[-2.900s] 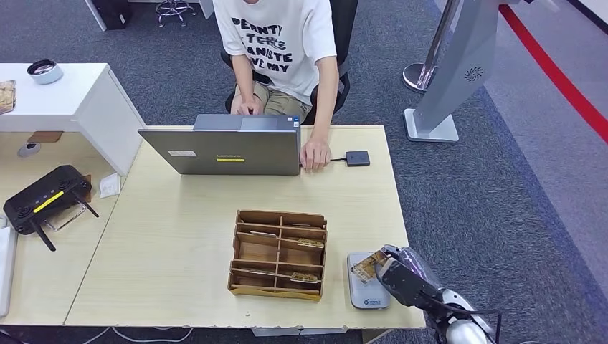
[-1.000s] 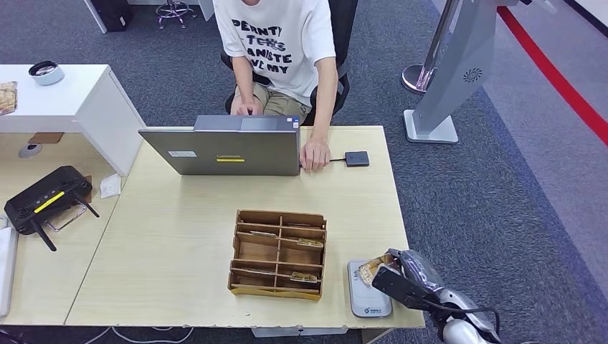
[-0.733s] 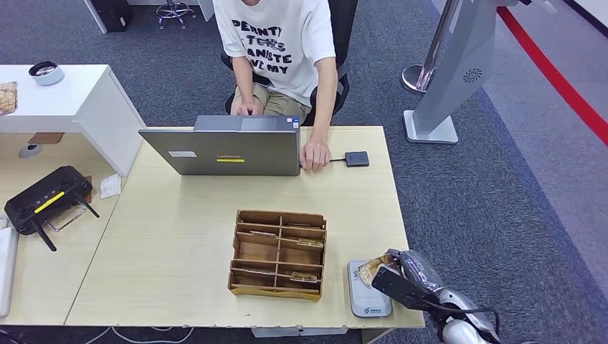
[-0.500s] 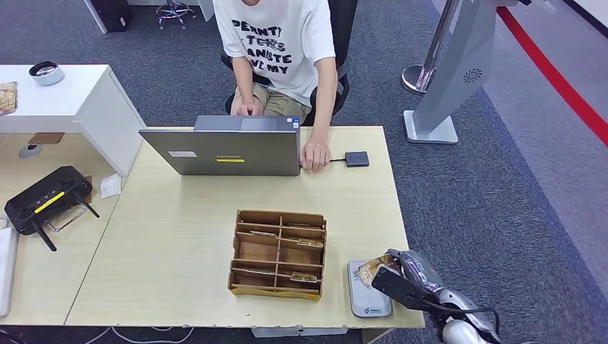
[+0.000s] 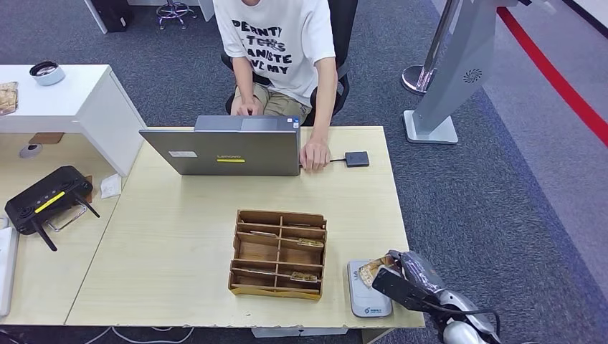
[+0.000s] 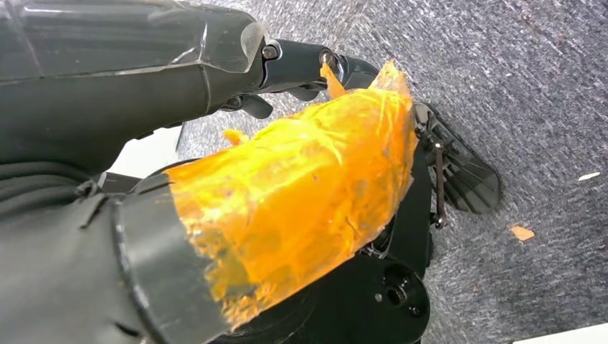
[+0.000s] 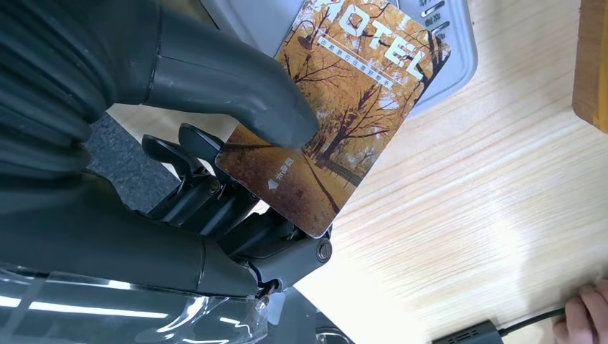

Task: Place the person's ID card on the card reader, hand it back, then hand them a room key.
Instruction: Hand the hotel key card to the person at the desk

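My right hand [image 5: 405, 279] is at the table's near right corner and pinches a card [image 5: 371, 270] between thumb and fingers. The card [image 7: 344, 107] shows autumn trees and the word HOTEL. Its far end lies over the grey card reader [image 5: 367, 297], which sits flat by the table's front edge. Whether the card touches the reader [image 7: 459, 50] I cannot tell. The thumb [image 7: 236, 86] presses on the card's face. My left hand [image 6: 215, 143] hangs over the grey carpet with an orange-taped thumb and holds nothing. The person [image 5: 279, 50] sits behind the laptop, one hand [image 5: 315, 154] resting on the table.
A wooden compartment box [image 5: 278, 254] with several cards stands just left of the reader. A grey laptop [image 5: 222, 150] and a small black device [image 5: 357, 158] on a cable are at the far edge. A black remote controller lies on the left desk.
Since the oldest frame my right hand has drawn slightly toward the table's front edge with the card. Over the last second nothing visibly moves.
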`<state>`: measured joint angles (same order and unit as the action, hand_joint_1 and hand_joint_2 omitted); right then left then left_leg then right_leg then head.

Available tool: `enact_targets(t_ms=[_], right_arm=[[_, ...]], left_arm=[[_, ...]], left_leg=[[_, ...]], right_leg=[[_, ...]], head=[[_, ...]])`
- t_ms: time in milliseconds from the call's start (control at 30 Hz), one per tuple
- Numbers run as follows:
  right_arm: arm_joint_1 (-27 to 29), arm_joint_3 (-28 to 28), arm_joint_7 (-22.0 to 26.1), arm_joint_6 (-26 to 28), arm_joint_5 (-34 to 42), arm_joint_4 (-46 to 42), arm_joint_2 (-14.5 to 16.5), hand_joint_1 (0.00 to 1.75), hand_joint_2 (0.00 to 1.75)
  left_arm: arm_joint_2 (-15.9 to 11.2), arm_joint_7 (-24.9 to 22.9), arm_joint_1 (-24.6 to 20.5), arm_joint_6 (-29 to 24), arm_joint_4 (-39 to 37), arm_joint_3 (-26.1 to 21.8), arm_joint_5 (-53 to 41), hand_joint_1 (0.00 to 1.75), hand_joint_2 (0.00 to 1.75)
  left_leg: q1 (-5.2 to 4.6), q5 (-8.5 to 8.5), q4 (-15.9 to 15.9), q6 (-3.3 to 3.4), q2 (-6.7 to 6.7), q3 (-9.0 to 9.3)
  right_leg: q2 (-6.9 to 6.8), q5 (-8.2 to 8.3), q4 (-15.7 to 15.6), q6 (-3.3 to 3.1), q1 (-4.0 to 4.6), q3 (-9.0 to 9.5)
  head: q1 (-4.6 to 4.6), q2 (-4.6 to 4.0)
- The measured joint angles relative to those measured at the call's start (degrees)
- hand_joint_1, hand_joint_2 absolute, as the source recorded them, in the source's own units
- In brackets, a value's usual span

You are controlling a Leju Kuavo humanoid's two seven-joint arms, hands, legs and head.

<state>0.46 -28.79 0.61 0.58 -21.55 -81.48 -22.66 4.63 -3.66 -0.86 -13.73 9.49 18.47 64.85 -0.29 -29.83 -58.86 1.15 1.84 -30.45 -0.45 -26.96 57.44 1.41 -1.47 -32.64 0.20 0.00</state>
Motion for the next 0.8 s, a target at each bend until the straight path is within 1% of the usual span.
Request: enact_targets(t_ms=[800], right_arm=[[-0.11, -1.96, -1.21, -0.31, -0.03, -0.11, -2.46, 1.75, 1.75]], left_arm=[[1.27, 0.12, 0.11, -1.32, 0.0, -3.57, 2.92, 0.0, 0.0]], left_leg=[[0.0, -0.01, 0.0, 0.02, 0.0, 0.08]], right_leg=[[-0.01, 0.0, -0.02, 0.01, 0.0, 0.1]], head=[[0.01, 0.0]])
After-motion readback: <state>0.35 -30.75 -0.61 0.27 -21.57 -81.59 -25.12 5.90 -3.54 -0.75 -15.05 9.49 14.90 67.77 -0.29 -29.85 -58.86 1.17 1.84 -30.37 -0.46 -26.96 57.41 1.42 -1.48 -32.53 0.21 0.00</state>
